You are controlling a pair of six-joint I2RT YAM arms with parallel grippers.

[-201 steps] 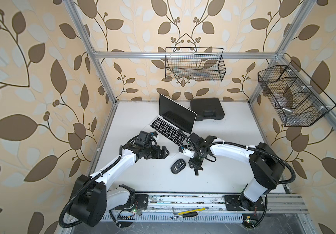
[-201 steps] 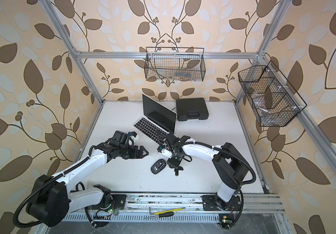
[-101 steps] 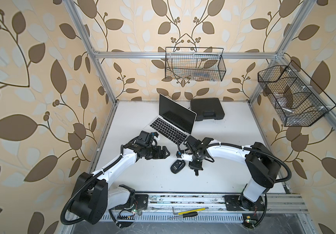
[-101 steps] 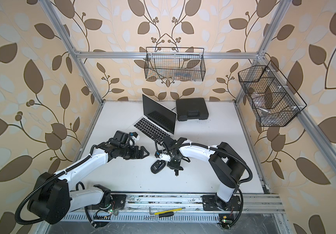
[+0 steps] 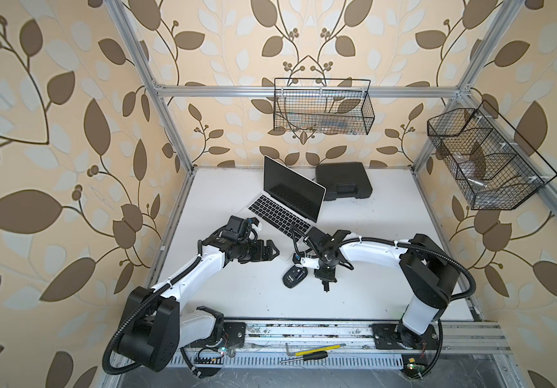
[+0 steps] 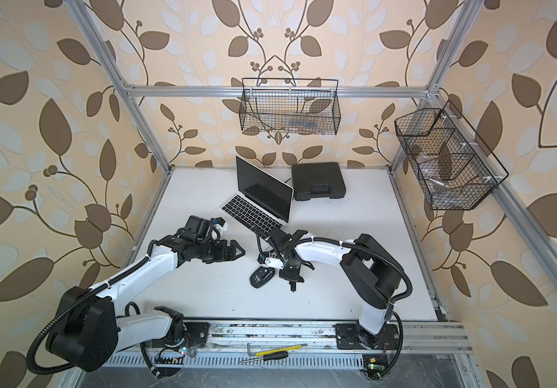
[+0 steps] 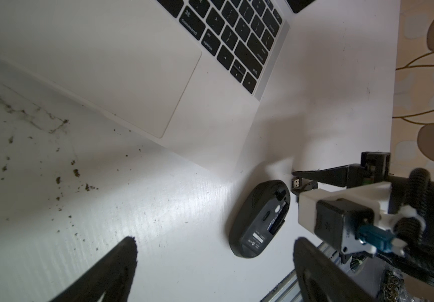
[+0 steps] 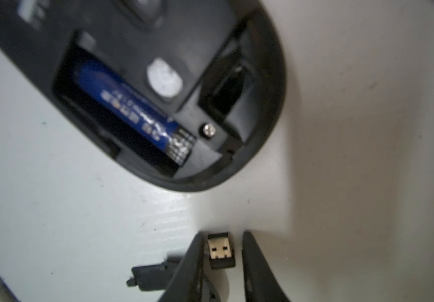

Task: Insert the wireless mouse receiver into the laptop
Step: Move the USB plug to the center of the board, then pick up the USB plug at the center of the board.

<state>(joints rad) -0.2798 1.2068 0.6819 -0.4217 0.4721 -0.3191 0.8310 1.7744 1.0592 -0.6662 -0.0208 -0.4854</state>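
Note:
The wireless mouse receiver [image 8: 221, 250], a tiny black stub with its metal plug showing, lies on the white table between the fingertips of my right gripper [image 8: 221, 234]. The jaws stand narrow, with a thin gap still showing beside the receiver, also in the left wrist view [image 7: 297, 182]. The black mouse [image 5: 293, 277] lies belly-up just beside it, its battery bay open. The silver laptop [image 5: 280, 211] stands open behind. My left gripper [image 5: 272, 252] hovers wide open left of the mouse, holding nothing. In both top views the right wrist hides the receiver.
A flat black cover piece [image 8: 150, 277] lies beside the right fingers. A black plastic case [image 5: 344, 181] sits behind the laptop. Wire baskets hang on the back wall [image 5: 322, 107] and the right wall [image 5: 485, 158]. A yellow screwdriver [image 5: 310, 352] rests on the front rail.
My right wrist has edged slightly left toward the mouse, and its jaws have narrowed around the receiver. The left arm, mouse and laptop have stayed put.

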